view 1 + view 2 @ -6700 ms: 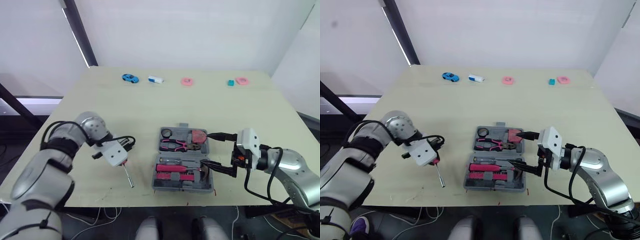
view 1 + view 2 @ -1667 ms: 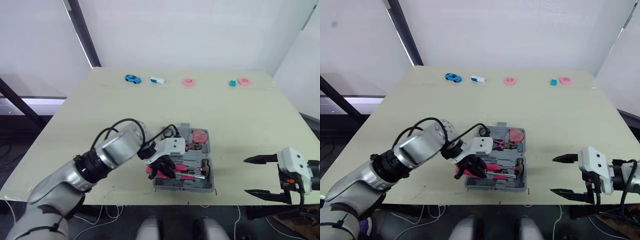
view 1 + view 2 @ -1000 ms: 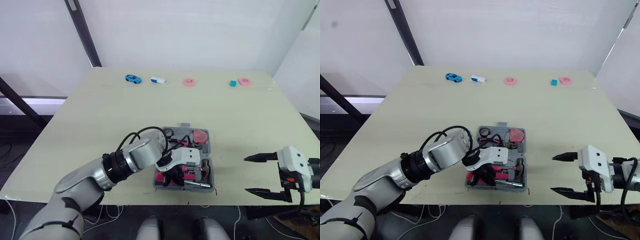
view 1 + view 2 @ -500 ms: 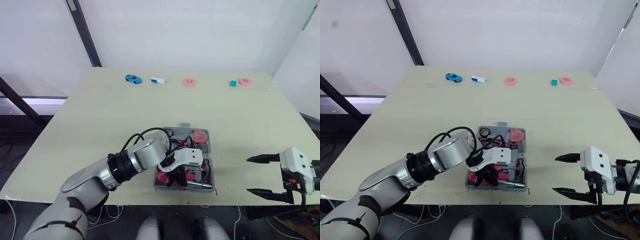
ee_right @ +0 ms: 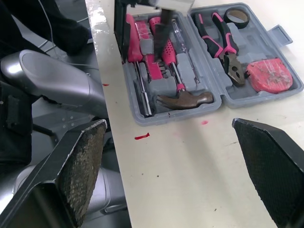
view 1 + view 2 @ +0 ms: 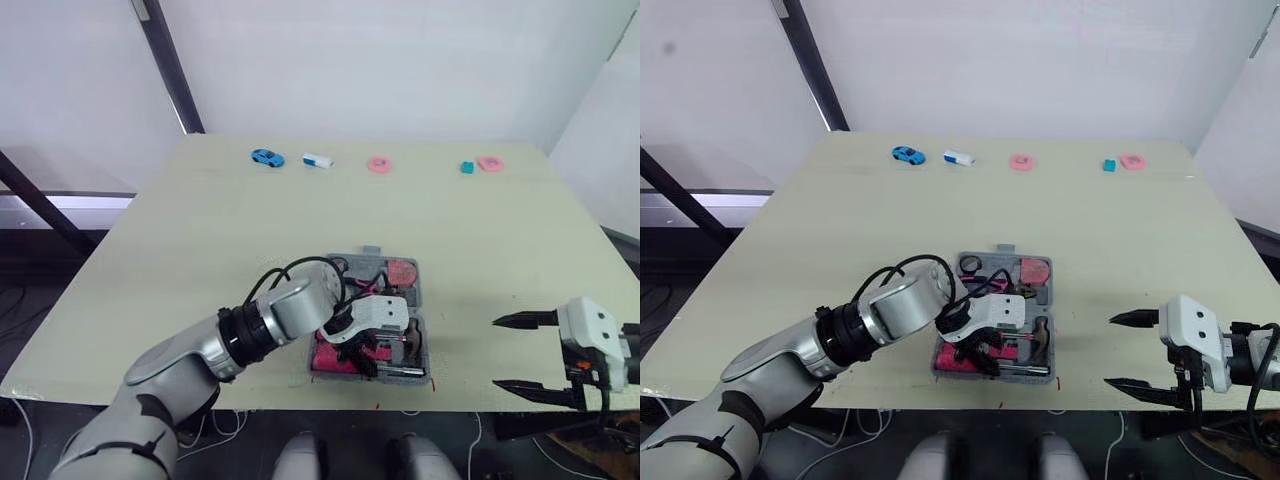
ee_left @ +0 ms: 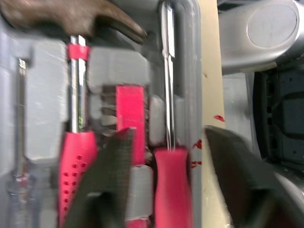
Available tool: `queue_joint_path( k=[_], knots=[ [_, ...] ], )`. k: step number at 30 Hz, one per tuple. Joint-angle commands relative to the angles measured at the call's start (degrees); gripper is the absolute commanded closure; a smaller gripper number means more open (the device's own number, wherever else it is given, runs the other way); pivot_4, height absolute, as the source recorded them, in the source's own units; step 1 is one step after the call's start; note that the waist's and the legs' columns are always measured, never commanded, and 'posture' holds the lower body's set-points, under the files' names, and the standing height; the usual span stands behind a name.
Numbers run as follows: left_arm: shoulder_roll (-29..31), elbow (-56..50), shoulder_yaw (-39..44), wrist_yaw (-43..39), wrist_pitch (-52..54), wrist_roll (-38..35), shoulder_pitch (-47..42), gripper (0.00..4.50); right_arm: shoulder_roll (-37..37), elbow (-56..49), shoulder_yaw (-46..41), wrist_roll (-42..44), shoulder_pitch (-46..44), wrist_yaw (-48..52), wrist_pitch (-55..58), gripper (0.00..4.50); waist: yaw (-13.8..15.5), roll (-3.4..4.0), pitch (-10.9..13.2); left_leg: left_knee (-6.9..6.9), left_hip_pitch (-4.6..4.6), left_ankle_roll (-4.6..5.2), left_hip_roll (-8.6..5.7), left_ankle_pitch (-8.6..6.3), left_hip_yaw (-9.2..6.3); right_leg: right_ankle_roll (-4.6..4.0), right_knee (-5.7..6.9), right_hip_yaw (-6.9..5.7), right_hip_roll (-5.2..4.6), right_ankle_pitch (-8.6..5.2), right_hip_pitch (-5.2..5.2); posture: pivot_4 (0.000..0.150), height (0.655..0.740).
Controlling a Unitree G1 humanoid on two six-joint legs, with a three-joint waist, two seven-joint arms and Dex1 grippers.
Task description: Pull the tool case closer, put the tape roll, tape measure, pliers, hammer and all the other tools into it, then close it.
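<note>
While the left gripper (image 7: 169, 142) hangs open astride the pink screwdriver (image 7: 172, 190) in the front slot of the tool case (image 5: 188, 76) at lower centre, lift straight up — do not snag the handle. The right gripper (image 6: 497, 352), lower right, is spread wide and empty. Count: one hammer (image 5: 185, 100), one pliers (image 5: 223, 42), one tape roll (image 5: 236, 17), one tape measure (image 5: 269, 75) — one pink-handled driver.
</note>
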Motion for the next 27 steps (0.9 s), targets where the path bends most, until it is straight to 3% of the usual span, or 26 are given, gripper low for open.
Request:
queue_joint_path(
  k=[1,5,8,11,12,16,23,27],
  knots=[
    [2.47,-1.17,7.27,-2.76,-5.24,-3.60,2.66,1.98,0.53,-1.64,-1.87,0.37,0.18,-0.52,-0.46,0.00,-0.23,0.03,-0.01,-0.01,0.01,0.00,0.00,0.00,0.00,-0.01,0.02,0.00,0.00,0.00,0.00,0.150,0.7400],
    [2.98,2.35,16.00,-3.65,-14.55,-6.92,8.22,1.98,1.07,-1.85,-1.39,0.22,0.07,-1.10,-0.45,0.00,0.00,0.05,-0.02,0.03,-0.01,0.00,0.01,0.00,-0.02,-0.02,0.04,-0.03,-0.01,0.01,0.00,0.150,0.7400],
    [2.85,4.31,20.63,-6.02,-21.74,-9.36,12.51,2.84,1.56,-1.91,-1.09,0.22,0.07,-1.51,-0.42,0.00,0.14,0.05,-0.02,0.04,-0.01,0.00,0.00,0.00,0.00,-0.15,0.04,-0.03,-0.03,0.09,0.01,0.150,0.7400],
    [2.58,6.35,21.55,-5.85,-29.68,-7.20,16.03,4.32,1.94,-1.78,-0.93,-0.02,0.23,-1.62,-0.49,0.00,0.16,0.05,-0.02,0.04,0.00,0.00,0.00,0.00,0.01,-0.17,0.04,-0.03,-0.03,0.10,0.01,0.150,0.7400],
    [2.43,7.18,21.40,-5.60,-31.33,-6.42,16.93,4.45,2.00,-1.84,-0.96,0.02,0.21,-1.69,-0.39,0.00,0.18,0.05,-0.02,0.04,0.00,0.00,0.00,0.00,0.02,-0.17,0.04,-0.03,-0.03,0.10,0.01,0.150,0.7400],
    [2.21,9.14,20.63,-5.97,-36.78,-4.05,19.62,4.45,2.00,-2.07,-1.22,0.22,0.14,-1.70,-0.02,0.00,0.21,0.05,-0.02,0.05,0.00,0.00,0.00,0.00,0.03,-0.17,0.03,-0.02,-0.03,0.11,0.03,0.150,0.7400],
    [3.85,17.07,14.07,-5.32,-51.70,8.62,24.97,4.45,2.14,-2.51,-0.08,0.33,-0.87,-2.69,0.82,0.00,0.21,0.15,-0.16,0.05,0.08,0.00,0.01,0.00,0.03,-0.20,0.03,-0.02,-0.03,0.12,0.12,0.150,0.7400],
    [2.99,18.93,15.47,-4.17,-53.59,9.41,26.35,4.45,2.92,-3.02,1.32,0.23,-1.37,-3.64,1.37,0.00,0.19,0.30,-0.62,0.04,0.19,0.01,0.01,0.00,0.04,-0.23,-0.01,-0.02,-0.05,0.05,0.23,0.150,0.7400]
  ],
)
